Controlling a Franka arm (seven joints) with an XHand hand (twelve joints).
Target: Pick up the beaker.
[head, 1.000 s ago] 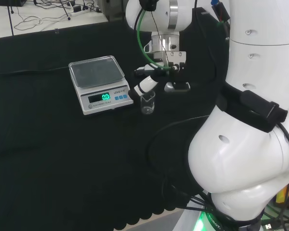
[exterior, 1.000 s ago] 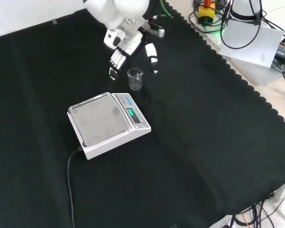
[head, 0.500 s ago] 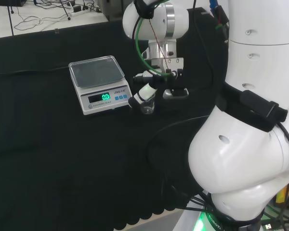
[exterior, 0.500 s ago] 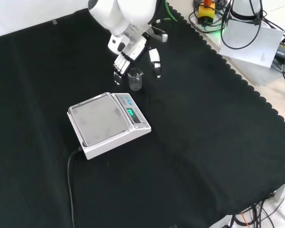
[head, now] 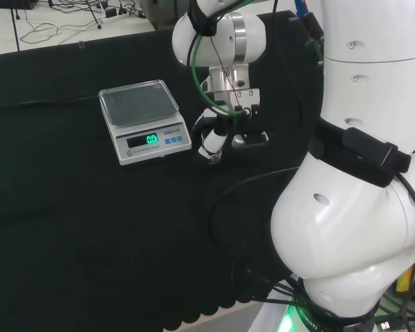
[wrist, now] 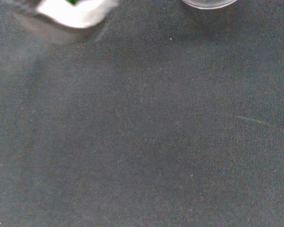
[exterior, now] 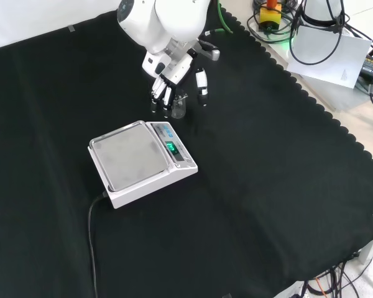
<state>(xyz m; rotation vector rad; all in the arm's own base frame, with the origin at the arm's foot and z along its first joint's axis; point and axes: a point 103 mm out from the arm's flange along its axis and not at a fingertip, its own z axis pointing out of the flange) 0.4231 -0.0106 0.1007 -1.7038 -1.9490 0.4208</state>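
The small clear beaker (exterior: 178, 109) stands upright on the black cloth, just beyond the scale's display end in the front view. The hand (exterior: 165, 90) has come down over it, with the fingers (exterior: 159, 99) on the beaker's left, the thumb (exterior: 201, 83) on its right, and the glass between them. The fingers look straight, not curled round the glass. In the head view the hand (head: 214, 136) covers most of the beaker (head: 212, 158), to the right of the scale. The wrist view catches the beaker's round base (wrist: 208, 3) at the picture's edge.
A white digital scale (exterior: 143, 162) with a steel pan and a lit green display sits close beside the beaker; its cable trails off over the cloth. Part of the hand appears in the wrist view. The arm's big white links (head: 360, 207) stand at the head view's right.
The hand has come lower and closer to the beaker, so fingers and thumb now straddle it. The beaker and scale have not moved.
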